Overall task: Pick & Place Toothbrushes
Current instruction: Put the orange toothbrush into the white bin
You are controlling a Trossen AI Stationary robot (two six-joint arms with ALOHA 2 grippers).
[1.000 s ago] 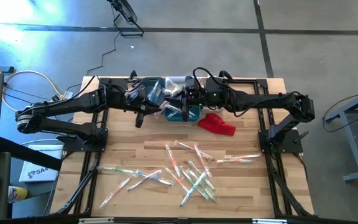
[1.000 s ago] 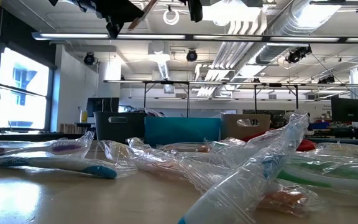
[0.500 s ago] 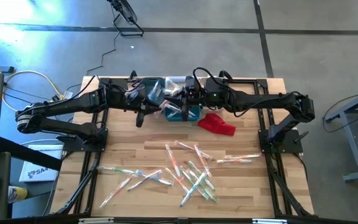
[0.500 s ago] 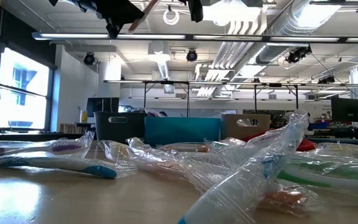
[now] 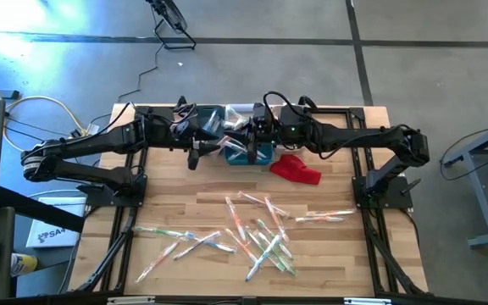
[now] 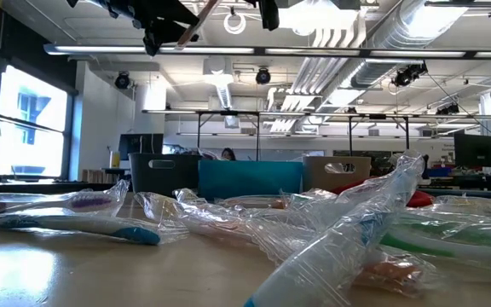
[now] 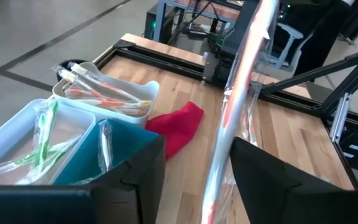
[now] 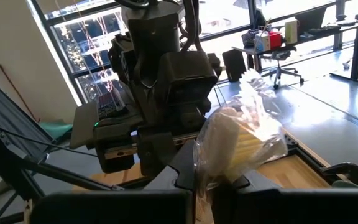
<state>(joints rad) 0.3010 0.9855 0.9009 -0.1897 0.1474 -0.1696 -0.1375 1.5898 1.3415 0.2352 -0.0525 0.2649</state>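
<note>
A: Where is the held toothbrush [image 7: 234, 106]?

B: In the left wrist view it runs as a long strip from the top centre of the frame down to the bottom centre. It is in a clear wrapper with orange showing through. In the right wrist view its crinkled wrapper end sits at centre right.

A: Who has it?

B: The right gripper [image 8: 213, 178] is clenched on the wrapper, which bunches up just above its fingers. The left gripper [image 7: 196, 144] is released. Its two fingers stand apart at the bottom of the frame, and the toothbrush passes between them, closer to the right-hand one.

A: And where are the two from above?

B: They face each other at the top centre of the high view, over the bins.

A: What about the loose toothbrushes [image 5: 259, 233]?

B: Most lie in a heap at lower centre of the table [image 5: 168, 203]. A smaller scatter lies to the lower left.

A: What is in the bins?

B: In the left wrist view, the white bin [image 7: 107, 93] at upper left holds wrapped orange toothbrushes. The pale bin [image 7: 23, 134] at far left holds green ones. The teal bin [image 7: 120, 146] beside it holds at least one.

A: Anything else?

B: The red cloth [image 7: 176, 124] lies just beside the white bin, near the teal one.
</note>
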